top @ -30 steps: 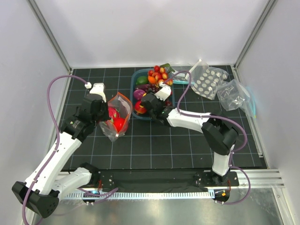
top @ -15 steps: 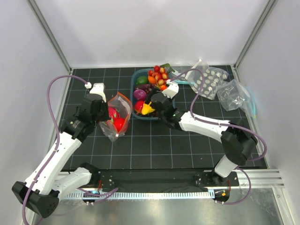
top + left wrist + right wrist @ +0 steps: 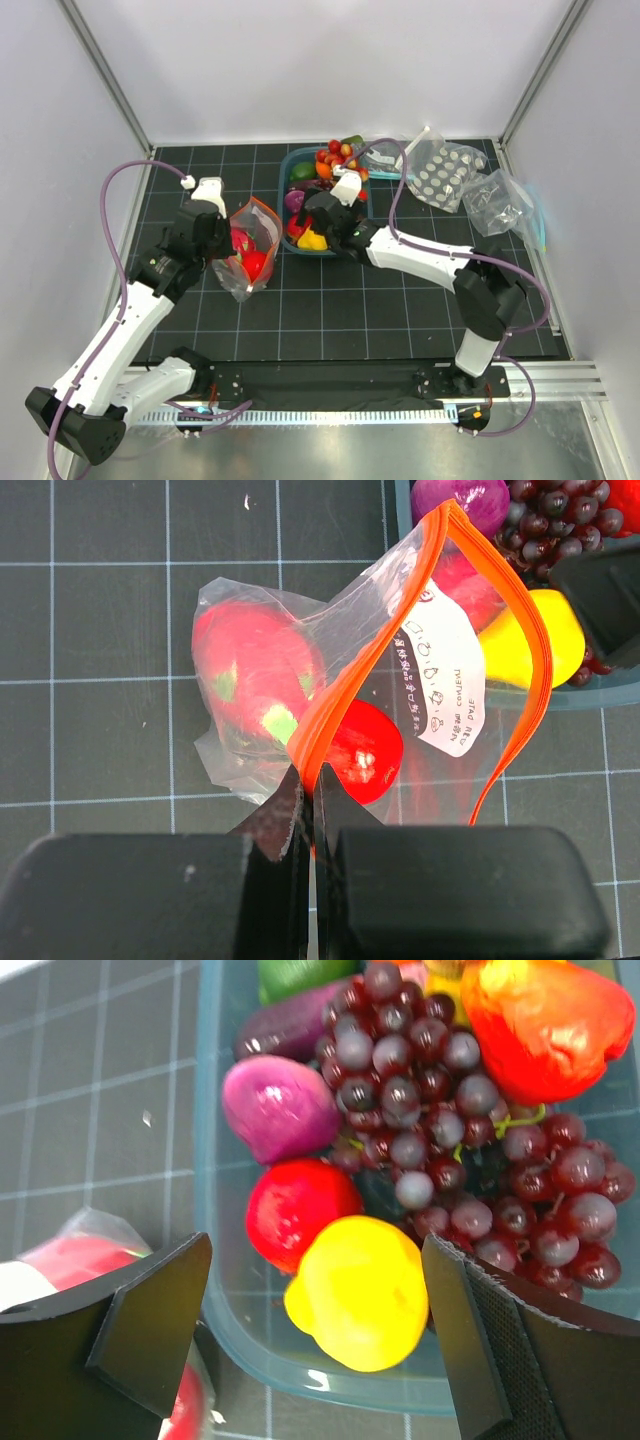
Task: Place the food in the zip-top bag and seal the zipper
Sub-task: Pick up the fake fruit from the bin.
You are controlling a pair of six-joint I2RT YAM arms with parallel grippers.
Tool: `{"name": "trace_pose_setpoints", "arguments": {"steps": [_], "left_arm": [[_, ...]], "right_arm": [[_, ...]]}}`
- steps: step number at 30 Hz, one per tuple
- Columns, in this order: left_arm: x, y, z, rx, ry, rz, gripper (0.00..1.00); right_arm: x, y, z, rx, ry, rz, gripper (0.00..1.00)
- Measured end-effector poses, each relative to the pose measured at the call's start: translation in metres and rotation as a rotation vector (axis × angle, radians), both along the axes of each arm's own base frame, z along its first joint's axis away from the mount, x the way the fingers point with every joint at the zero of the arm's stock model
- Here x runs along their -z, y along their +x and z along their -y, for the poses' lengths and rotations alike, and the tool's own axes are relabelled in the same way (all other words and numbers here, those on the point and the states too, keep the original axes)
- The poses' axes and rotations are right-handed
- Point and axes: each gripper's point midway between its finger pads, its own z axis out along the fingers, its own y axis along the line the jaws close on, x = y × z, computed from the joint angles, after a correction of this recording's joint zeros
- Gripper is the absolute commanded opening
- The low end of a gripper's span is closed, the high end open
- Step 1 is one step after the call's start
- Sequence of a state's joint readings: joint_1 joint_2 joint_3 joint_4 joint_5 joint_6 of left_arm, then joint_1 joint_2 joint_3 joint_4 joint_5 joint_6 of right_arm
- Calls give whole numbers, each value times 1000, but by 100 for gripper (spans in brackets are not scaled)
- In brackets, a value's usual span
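R gripper (image 3: 315,1260) hangs wide open over the bin (image 3: 215,1160), fingers (image 3: 150,1310) spread either side of a yellow fruit (image 3: 362,1295) and touching nothing. The fruit rests at the bin's near wall, right under the gap, w/ a red fruit (image 3: 300,1210) beside it and dark grapes (image 3: 450,1140) just beyond. L gripper (image 3: 310,798) is clamped tight on the orange zipper (image 3: 333,698) of the clear bag (image 3: 215,750), propping the mouth open; red pieces (image 3: 258,665) sit inside, white label (image 3: 440,680) showing. The bag stands on the black mat (image 3: 350,300) just beside the bin, to the robot's left of the R gripper, mouth turned toward the bin. R arm is nearer the loose food; likely next: close on the yellow fruit, carry it left into the mouth. Zipper not yet sealed
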State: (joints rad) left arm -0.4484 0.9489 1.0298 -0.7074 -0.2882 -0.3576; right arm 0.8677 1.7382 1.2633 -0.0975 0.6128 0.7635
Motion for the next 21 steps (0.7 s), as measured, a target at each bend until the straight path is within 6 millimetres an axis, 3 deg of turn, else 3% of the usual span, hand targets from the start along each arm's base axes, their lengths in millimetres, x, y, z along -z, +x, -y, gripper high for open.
{"name": "trace_pose_setpoints", "arguments": {"steps": [8,15,18,19,21], "left_arm": [[0,0,0,0,0,0,0],[1,0,0,1,1,-3,0],[1,0,0,1,2,-5,0],[1,1,0,1,2,-4,0],[1,0,0,1,2,-5,0]], "right_arm": [[24,-10,8,-19,-83,-70,90],[53,-14,3,-59,-135,-128,86],[66,-15,1,-66,-155,-158,75],[68,-15,0,-67,-155,-164,61],[70,-15,0,-69,-158,-168,51]]}}
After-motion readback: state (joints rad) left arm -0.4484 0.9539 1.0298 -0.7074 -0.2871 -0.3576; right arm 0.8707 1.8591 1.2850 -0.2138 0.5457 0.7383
